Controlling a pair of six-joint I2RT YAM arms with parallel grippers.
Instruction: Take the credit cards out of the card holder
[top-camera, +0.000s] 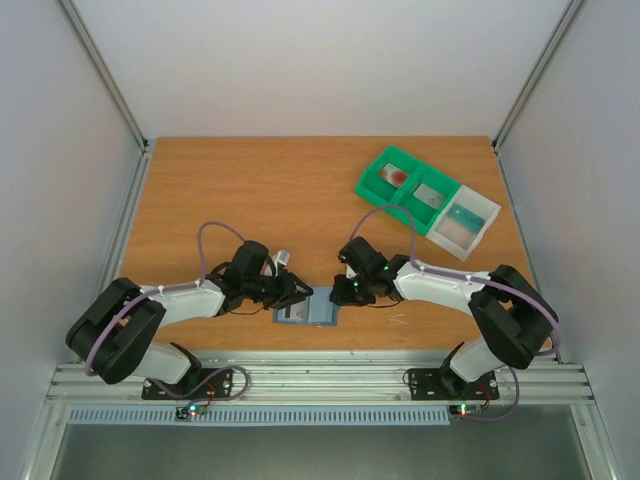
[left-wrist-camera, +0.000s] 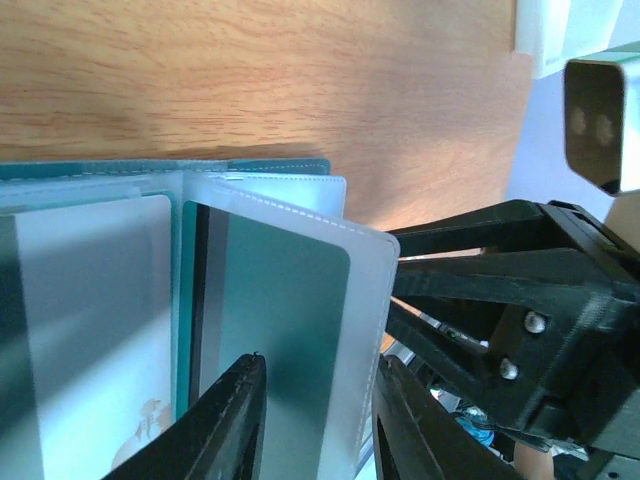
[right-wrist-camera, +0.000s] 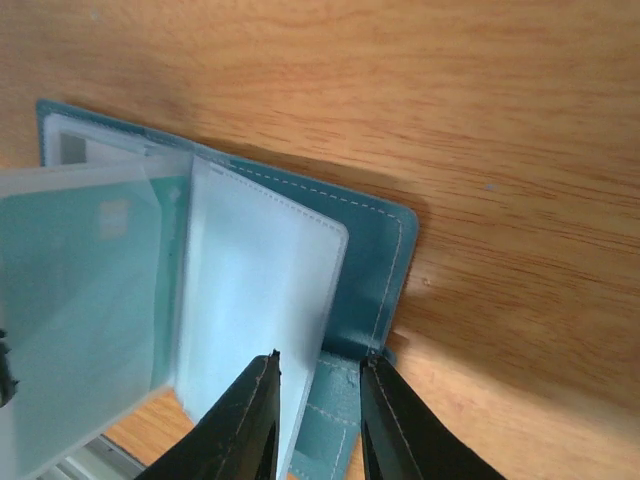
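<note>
At the frame's lower centre, the card holder (top-camera: 308, 311) lies between left end effector (top-camera: 297, 294) and right end effector (top-camera: 346, 292), jaws narrowly parted, any grip indeterminate.

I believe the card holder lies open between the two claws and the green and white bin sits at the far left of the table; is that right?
Not quite: the green and white bin sits at the far right of the table, as the top external view shows. The card holder does lie open between the left claw and the right claw.
</note>
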